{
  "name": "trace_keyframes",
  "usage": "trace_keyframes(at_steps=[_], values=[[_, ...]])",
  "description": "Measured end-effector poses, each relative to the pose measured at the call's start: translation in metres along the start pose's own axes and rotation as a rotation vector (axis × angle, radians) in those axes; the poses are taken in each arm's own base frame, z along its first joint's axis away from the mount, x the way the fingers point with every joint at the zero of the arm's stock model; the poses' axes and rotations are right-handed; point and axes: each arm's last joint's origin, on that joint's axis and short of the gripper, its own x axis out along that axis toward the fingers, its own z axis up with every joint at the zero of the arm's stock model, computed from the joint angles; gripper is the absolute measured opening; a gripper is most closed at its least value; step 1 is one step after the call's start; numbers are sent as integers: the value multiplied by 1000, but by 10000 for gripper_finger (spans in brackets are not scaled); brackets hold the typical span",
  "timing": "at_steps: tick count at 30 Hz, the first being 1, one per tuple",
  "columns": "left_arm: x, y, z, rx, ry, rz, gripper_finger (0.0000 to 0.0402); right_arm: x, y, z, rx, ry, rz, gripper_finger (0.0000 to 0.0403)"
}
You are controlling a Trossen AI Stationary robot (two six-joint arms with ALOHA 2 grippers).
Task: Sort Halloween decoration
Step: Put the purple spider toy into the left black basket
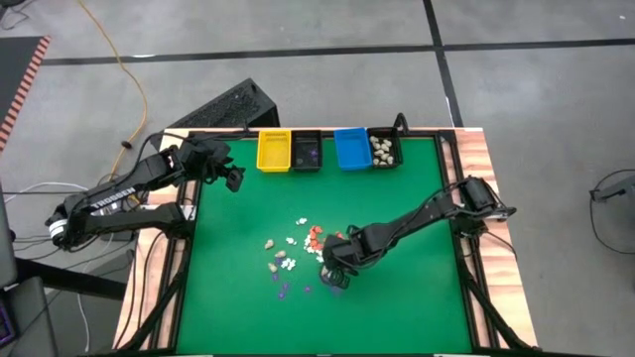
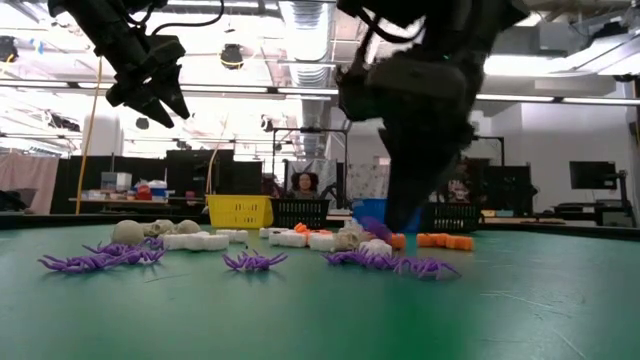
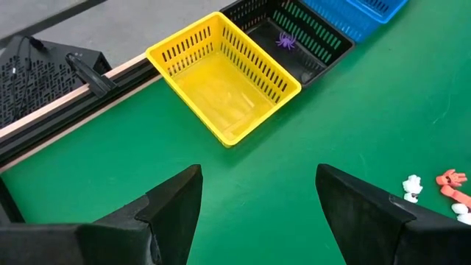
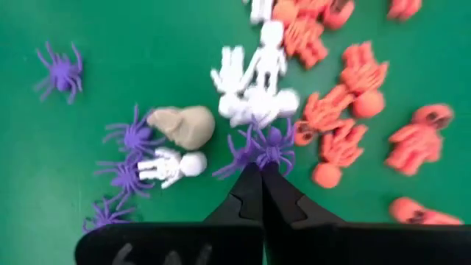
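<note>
The Halloween decoration lies scattered mid-table (image 1: 294, 250): white skeletons (image 4: 254, 81), orange skeleton and skull pieces (image 4: 346, 110), beige skulls (image 4: 182, 125) and purple spiders (image 4: 132, 136). My right gripper (image 4: 259, 168) stands over the near right end of the pile (image 1: 335, 283), shut on a purple spider (image 4: 268, 146). My left gripper (image 3: 257, 184) hangs open and idle above the table's far left corner (image 1: 230, 177), near the yellow bin (image 3: 221, 81). My right gripper pinches a purple spider (image 4: 263, 151) between the very ends of its two fingers. The fingers come steeply from above, pointing down. In the low view the spider (image 2: 374, 228) sits at the fingertips just above the pieces on the green mat; which part is pinched is hidden by the fingers.
Along the far edge stand a yellow bin (image 1: 274, 150), a black bin (image 1: 306, 150) with a purple spider (image 3: 285, 40) in it, a blue bin (image 1: 351, 149) and a black bin holding beige skulls (image 1: 383, 149). Green mat lies bare near the front edge (image 1: 397, 317).
</note>
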Motion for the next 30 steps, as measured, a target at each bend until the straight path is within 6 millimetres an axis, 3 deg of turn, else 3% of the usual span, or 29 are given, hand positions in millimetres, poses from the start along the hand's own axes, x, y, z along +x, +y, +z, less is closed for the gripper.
trace_keyframes(at_steps=[10, 16, 20, 24, 30], values=[[0, 0, 0, 0, 0, 0, 256, -20, -5, 35, -57, -52, -4, 14], [0, 0, 0, -1, 0, 0, 256, -35, -26, 69, -80, -136, -59, 14], [0, 0, 0, -1, 0, 0, 256, -47, -57, 103, -44, -228, -130, 14], [0, 0, 0, -3, 0, 0, 256, -59, -102, 134, 29, -318, -203, 14], [0, 0, 0, -3, 0, 0, 256, -68, -173, 159, 189, -403, -273, 14]])
